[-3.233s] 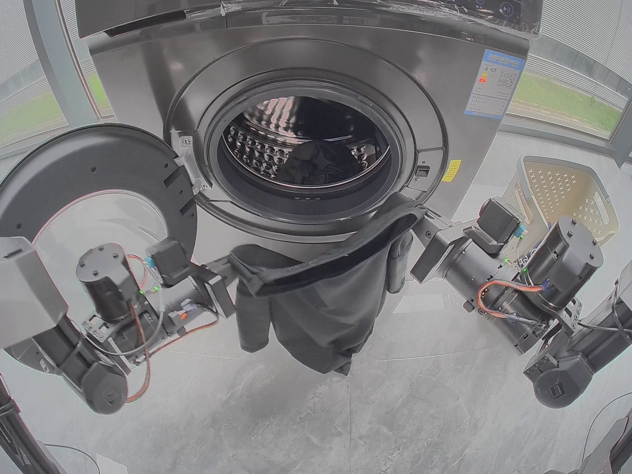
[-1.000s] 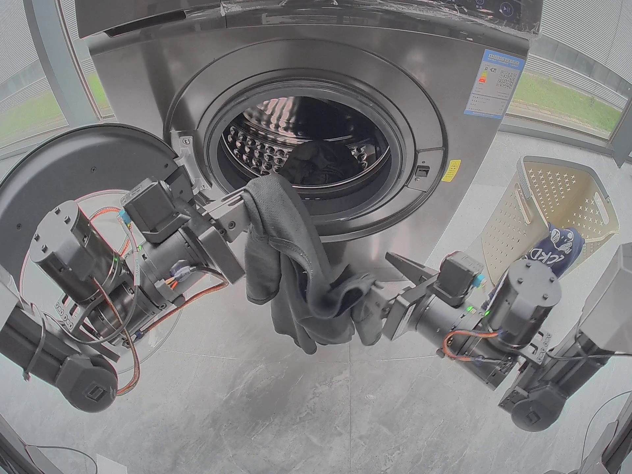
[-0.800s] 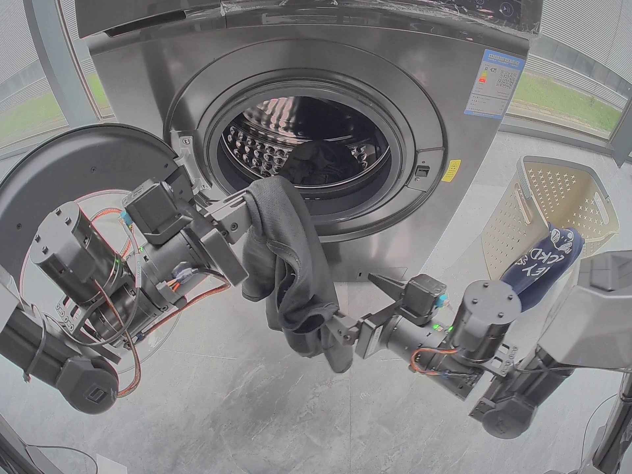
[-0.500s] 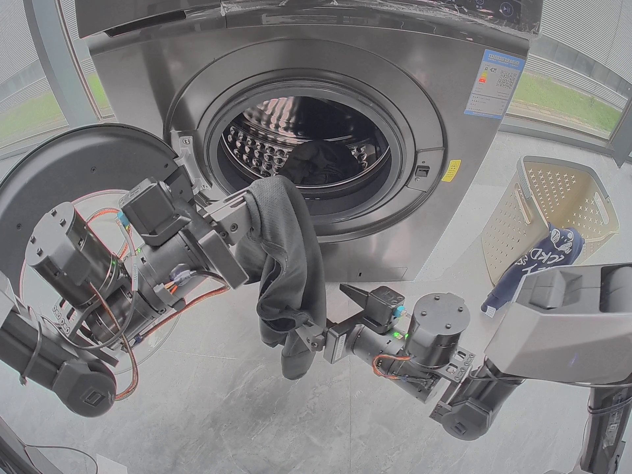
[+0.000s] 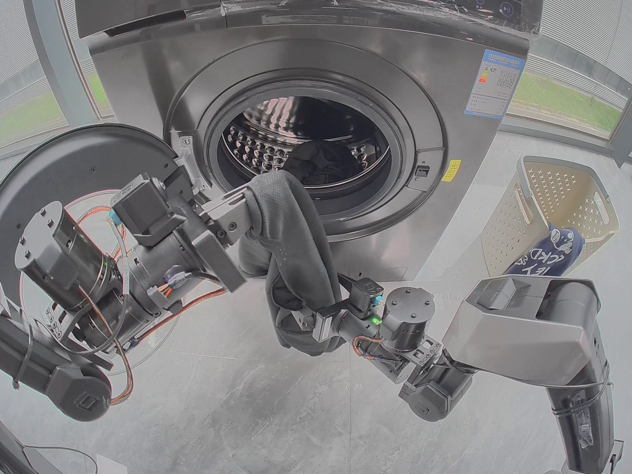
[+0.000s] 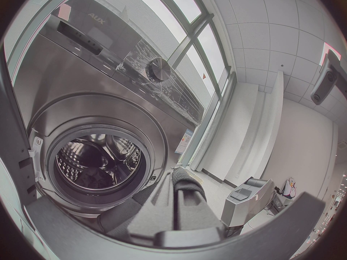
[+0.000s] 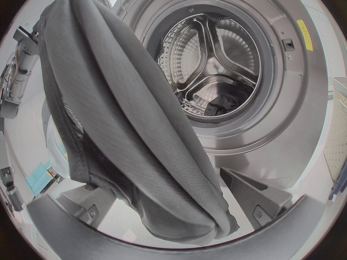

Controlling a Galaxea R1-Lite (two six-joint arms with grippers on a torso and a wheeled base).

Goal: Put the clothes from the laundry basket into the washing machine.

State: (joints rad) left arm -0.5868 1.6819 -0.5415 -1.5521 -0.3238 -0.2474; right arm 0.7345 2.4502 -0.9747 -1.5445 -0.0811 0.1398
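A grey garment (image 5: 293,251) hangs from my left gripper (image 5: 245,207), which is shut on its top edge just below the rim of the washing machine's open drum (image 5: 306,146). In the left wrist view the cloth (image 6: 185,179) is pinched at the left gripper (image 6: 177,185). My right gripper (image 5: 301,317) sits low against the garment's hanging end, open; its two fingers (image 7: 253,195) stand wide apart on either side of the cloth (image 7: 126,127). A dark garment (image 5: 322,162) lies inside the drum. The laundry basket (image 5: 559,192) stands at the right, holding a dark blue printed garment (image 5: 543,258).
The round machine door (image 5: 79,166) is swung open at the left, behind my left arm. The grey tiled floor (image 5: 263,416) lies in front of the machine. The basket leans beside the machine's right corner.
My right arm has swung down and left from beside the basket to under the garment's hanging end. The left gripper has lifted the garment toward the drum rim, so the cloth hangs bunched.
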